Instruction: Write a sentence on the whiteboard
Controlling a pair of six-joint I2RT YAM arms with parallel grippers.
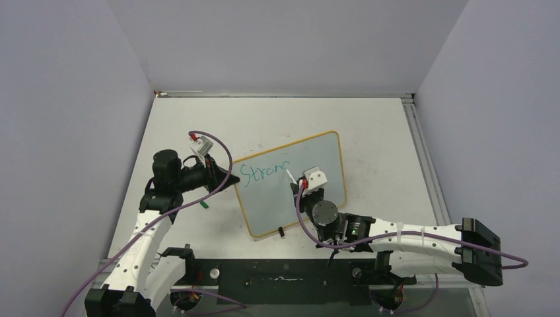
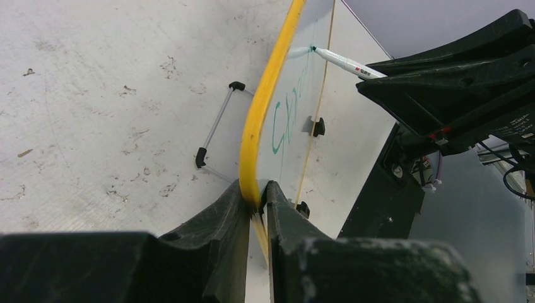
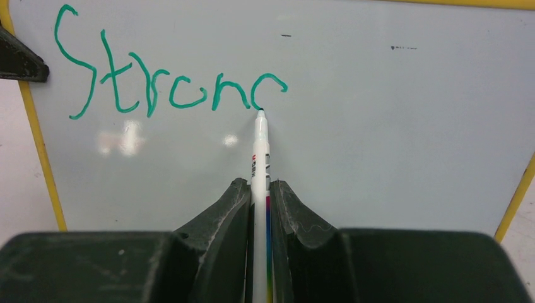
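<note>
The whiteboard [image 1: 310,178] lies tilted on the table, pale grey with a yellow frame. Green lettering [image 1: 263,171] on it reads "Stron" plus a partly drawn letter, also seen in the right wrist view [image 3: 170,88]. My left gripper [image 1: 230,179] is shut on the board's left yellow edge [image 2: 255,151]. My right gripper [image 1: 305,187] is shut on a white marker [image 3: 259,158], its tip touching the board at the end of the last letter. The marker also shows in the left wrist view [image 2: 344,62].
A small green marker cap [image 1: 204,205] lies on the table left of the board. Two black clips [image 2: 317,126] sit on the board's near long edge. A thin wire stand [image 2: 217,123] lies on the table behind the board. Walls enclose the table.
</note>
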